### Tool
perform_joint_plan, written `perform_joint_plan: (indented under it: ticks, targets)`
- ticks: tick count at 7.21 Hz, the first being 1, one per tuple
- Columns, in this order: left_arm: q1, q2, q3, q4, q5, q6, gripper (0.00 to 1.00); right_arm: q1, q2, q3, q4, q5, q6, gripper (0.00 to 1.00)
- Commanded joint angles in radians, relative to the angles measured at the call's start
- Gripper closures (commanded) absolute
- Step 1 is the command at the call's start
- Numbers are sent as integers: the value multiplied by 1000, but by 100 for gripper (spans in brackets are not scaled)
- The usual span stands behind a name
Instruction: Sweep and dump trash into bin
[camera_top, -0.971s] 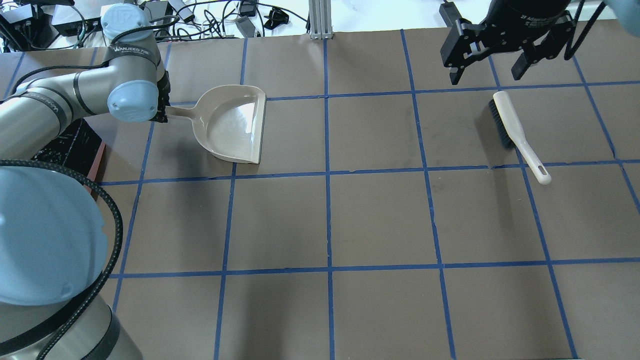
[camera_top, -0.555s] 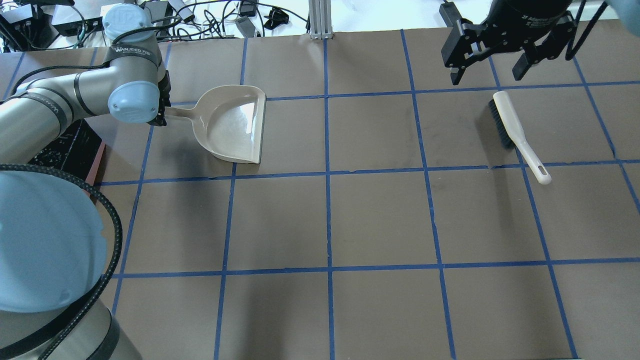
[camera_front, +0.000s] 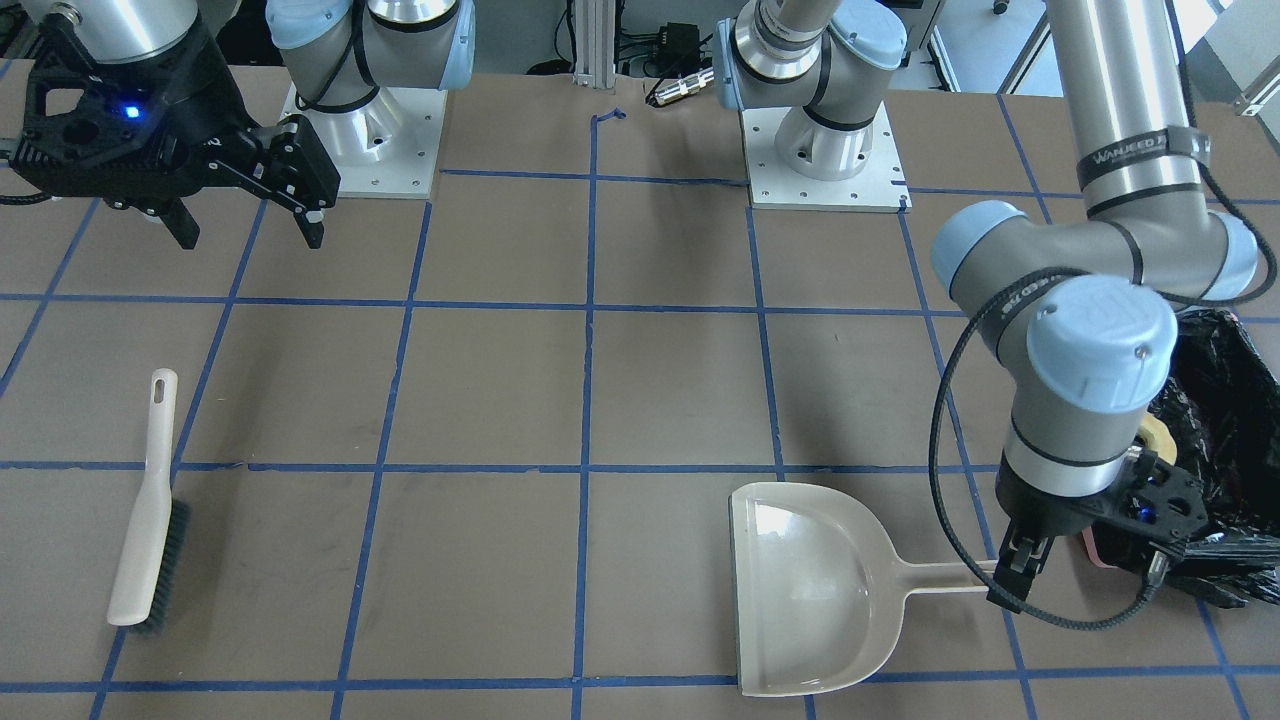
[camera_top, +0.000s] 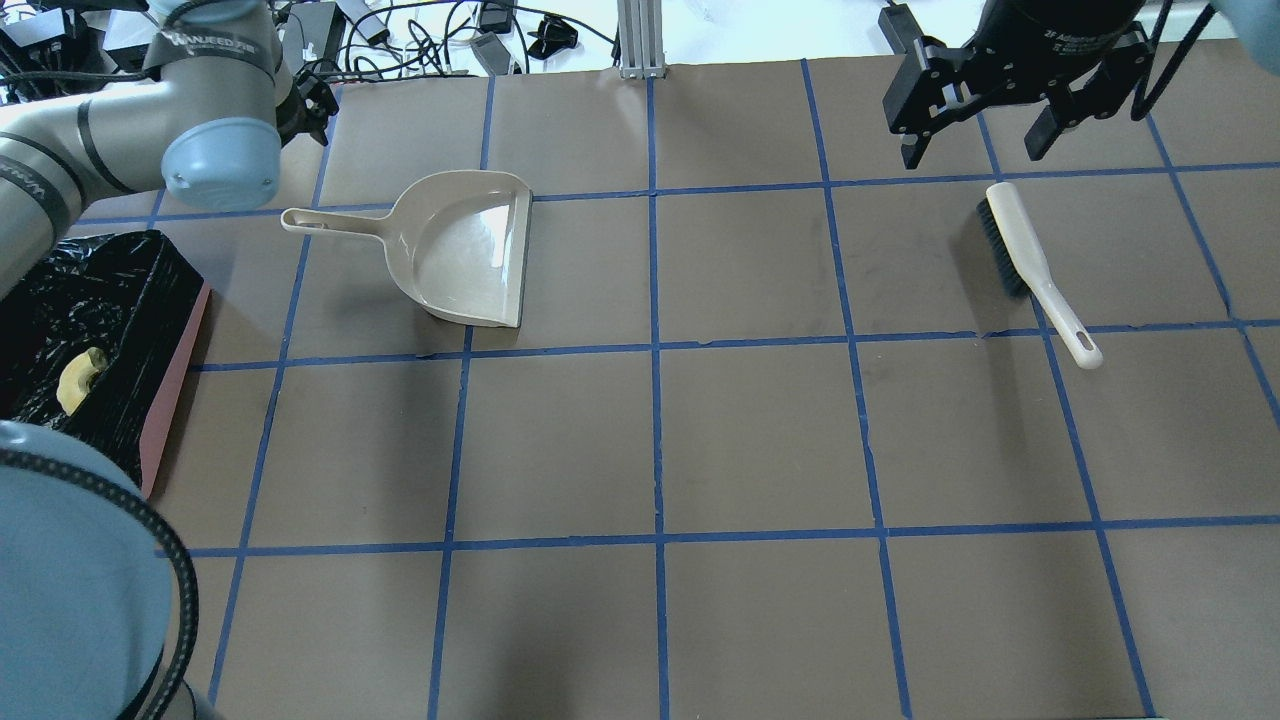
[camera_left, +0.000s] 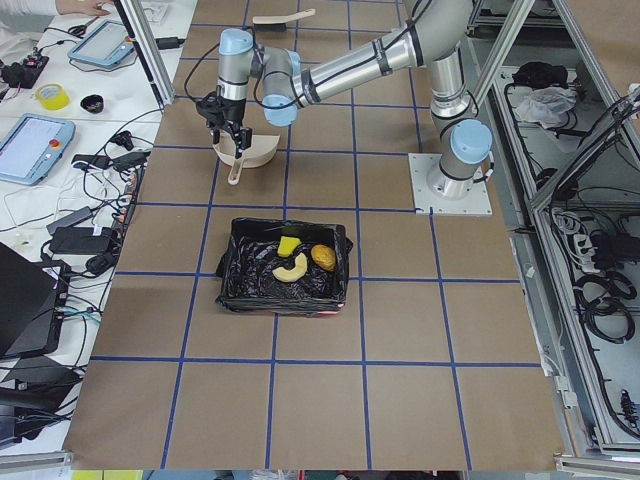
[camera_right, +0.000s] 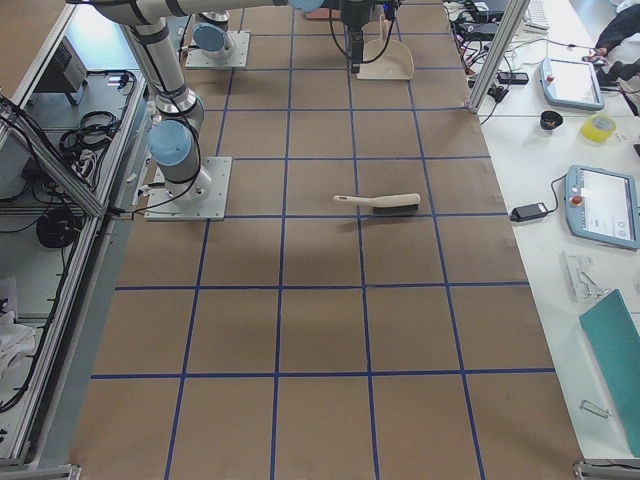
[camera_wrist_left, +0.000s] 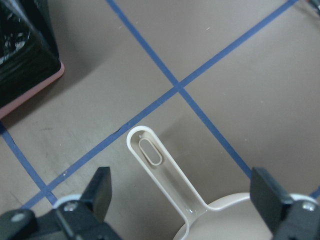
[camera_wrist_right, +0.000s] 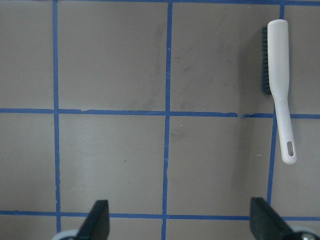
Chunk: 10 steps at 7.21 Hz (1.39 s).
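Observation:
The trash lies inside the bin, a pink box lined with a black bag: the golden croissant, the yellow sponge and the amber-brown lump. In the overhead view only the croissant shows in the bin. My left gripper is open and empty, above the handle end of the beige dustpan. The dustpan lies empty on the table. My right gripper is open and empty, held high beyond the hand brush.
The hand brush lies flat on the table's right side, bristles to the left. The bin's pink rim is close to the left gripper. Cables and boxes line the far table edge.
My left arm has let go of the dustpan handle and pulled up and back, uncovering the bin. The dustpan, the brush and the right arm have not moved.

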Motion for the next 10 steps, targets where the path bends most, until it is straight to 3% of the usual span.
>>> perform_joint_plan:
  ticks: [1, 4, 5, 6, 8, 9, 10]
  targets:
    - [3, 93, -17, -37, -91, 225, 0, 2, -1, -1, -2, 8, 0, 0]
    - [-2, 186, -5, -242, -87, 349, 0, 2, 0, -1, -2, 10, 0, 0]
    - [-6, 217, -11, -258, -94, 454, 0, 2, -1, -1, -2, 10, 0, 0]
    - [-57, 246, -27, -281, -87, 534, 0, 2, -1, -1, -3, 11, 2, 0]
    - [-127, 279, -51, -469, -83, 547, 0, 2, -1, -1, -2, 10, 2, 0]
    - [-128, 294, -35, -477, -83, 554, 0, 2, 0, -1, -2, 8, 2, 0]
    - [-129, 299, -35, -478, -85, 678, 0, 2, -1, -1, -2, 8, 2, 0]
